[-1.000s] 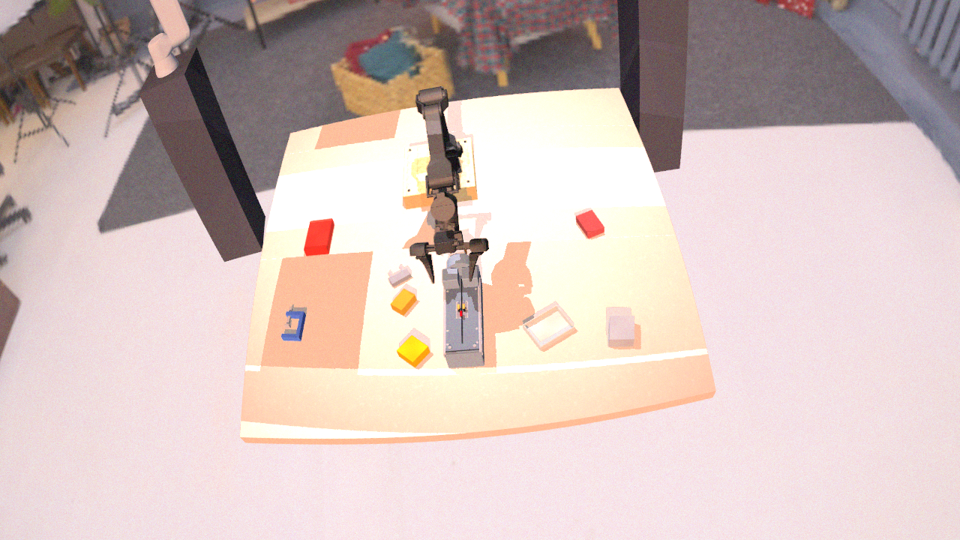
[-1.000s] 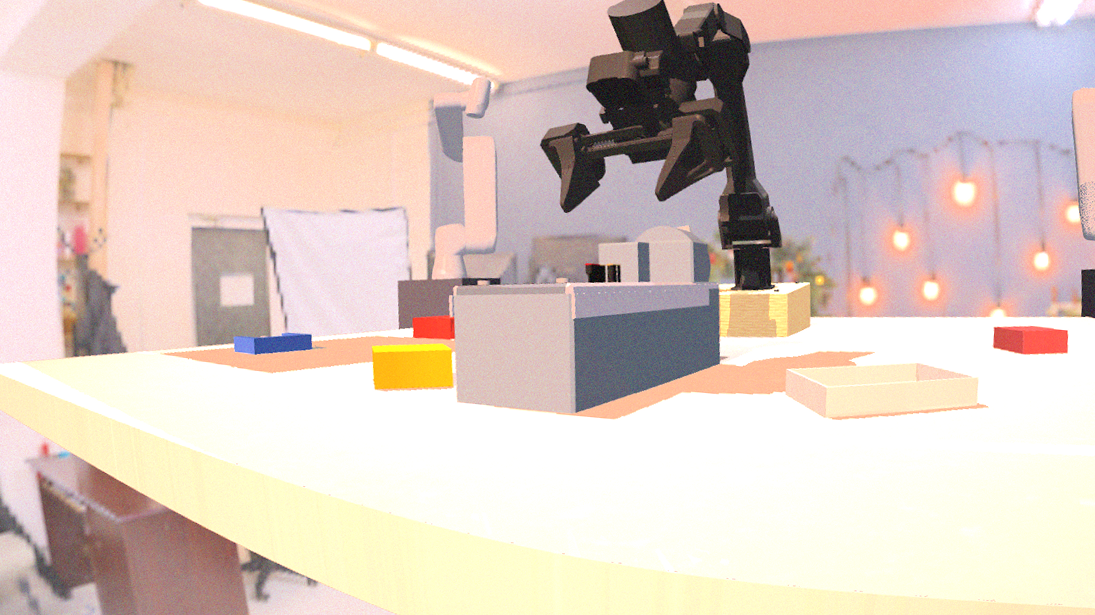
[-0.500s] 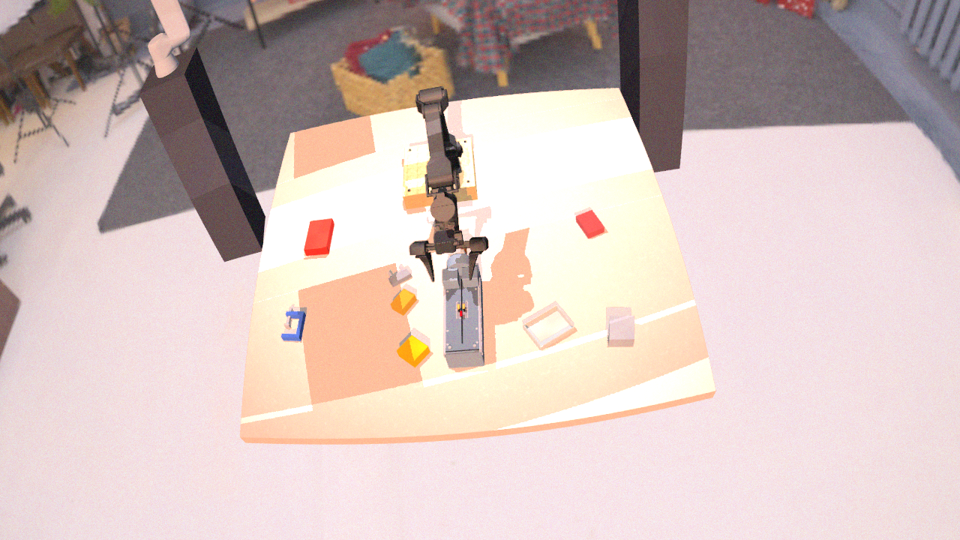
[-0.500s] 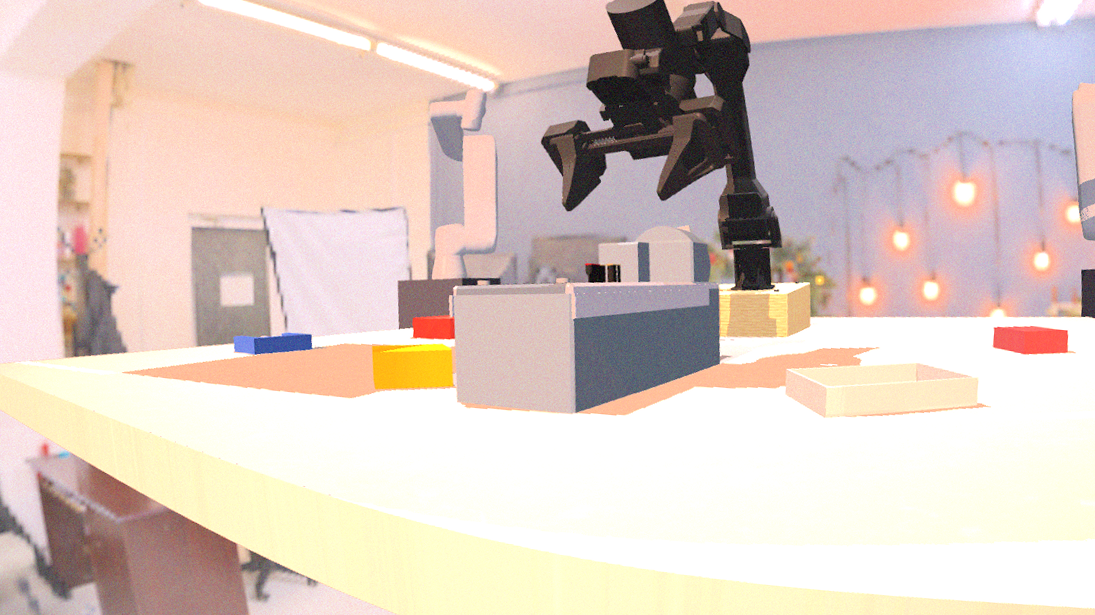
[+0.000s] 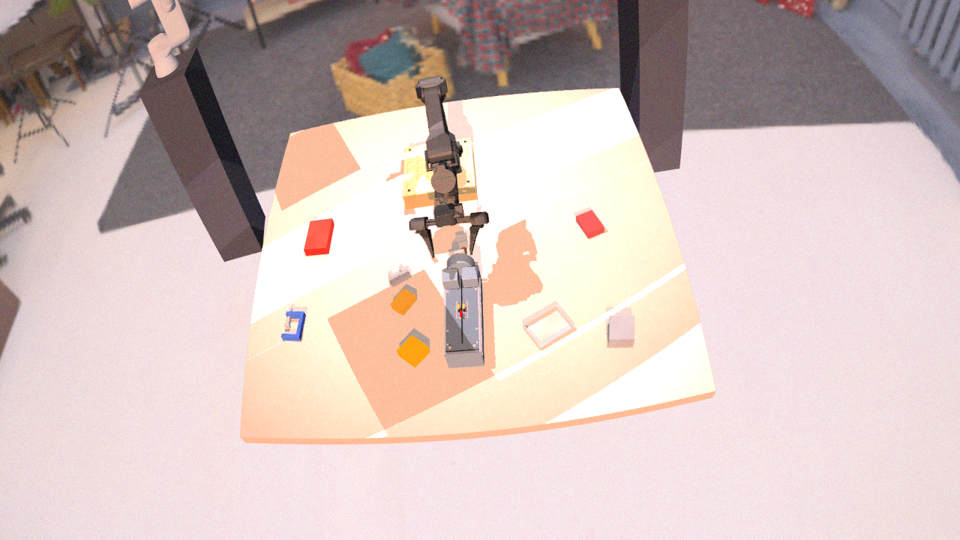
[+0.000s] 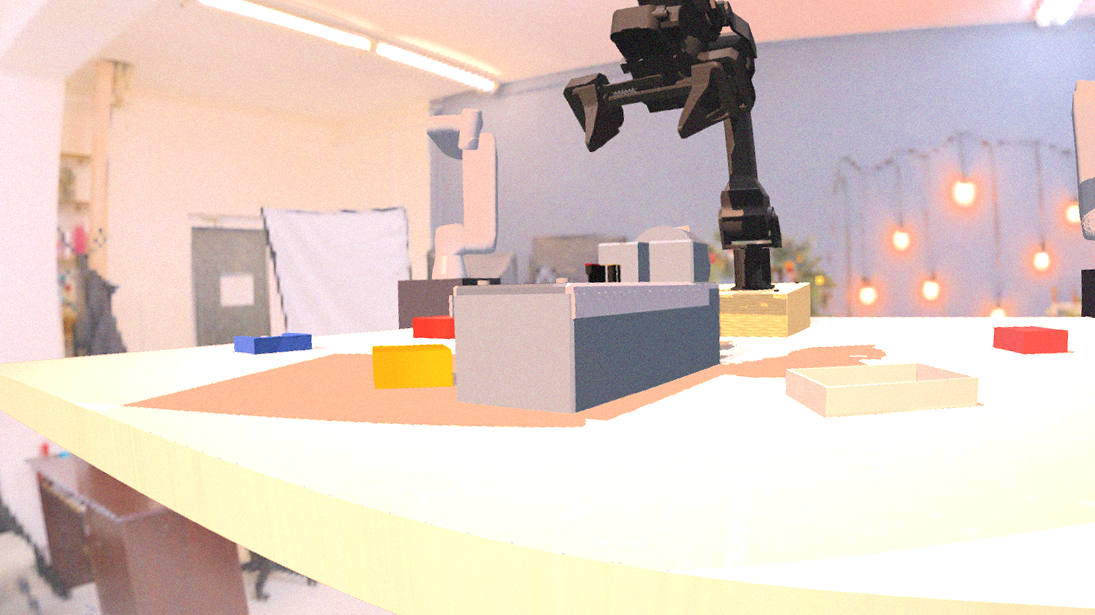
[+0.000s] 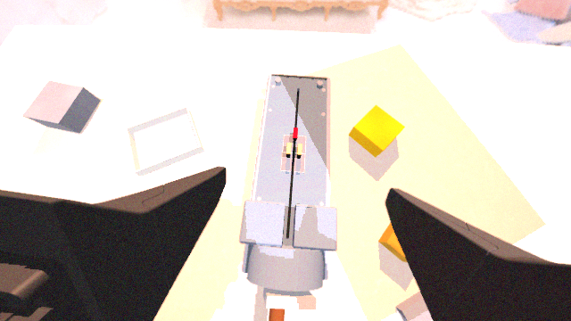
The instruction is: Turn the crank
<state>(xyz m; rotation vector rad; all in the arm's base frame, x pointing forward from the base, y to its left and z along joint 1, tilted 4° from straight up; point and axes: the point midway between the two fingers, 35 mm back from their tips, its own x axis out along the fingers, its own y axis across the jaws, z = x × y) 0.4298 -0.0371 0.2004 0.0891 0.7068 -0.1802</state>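
Observation:
The machine [image 5: 472, 335] [image 6: 512, 346] [image 7: 274, 120] is a long grey box with a black slot along its top and a round housing [image 7: 285, 267] at the arm's end. The slide's red pointer [image 7: 295, 133] [image 5: 460, 313] sits off the two brass marks, on the side away from the housing. The left brass mark [image 7: 289, 149] and right brass mark [image 7: 299, 151] flank the slot. An orange-brown part [image 7: 277, 315], possibly the crank handle, shows beyond the housing, cut off by the frame edge. My gripper [image 5: 452, 256] [image 6: 637, 143] [image 7: 306, 185] is open and empty, high above the housing end.
Two orange-yellow blocks [image 5: 403, 300] [image 5: 413, 350] and a small grey piece [image 5: 400, 276] lie left of the machine in the top view. A shallow tray [image 5: 537, 341] and a pale block [image 5: 620, 327] stand right. Red blocks [image 5: 319, 236] [image 5: 589, 223] and a blue bracket [image 5: 293, 334] lie farther out.

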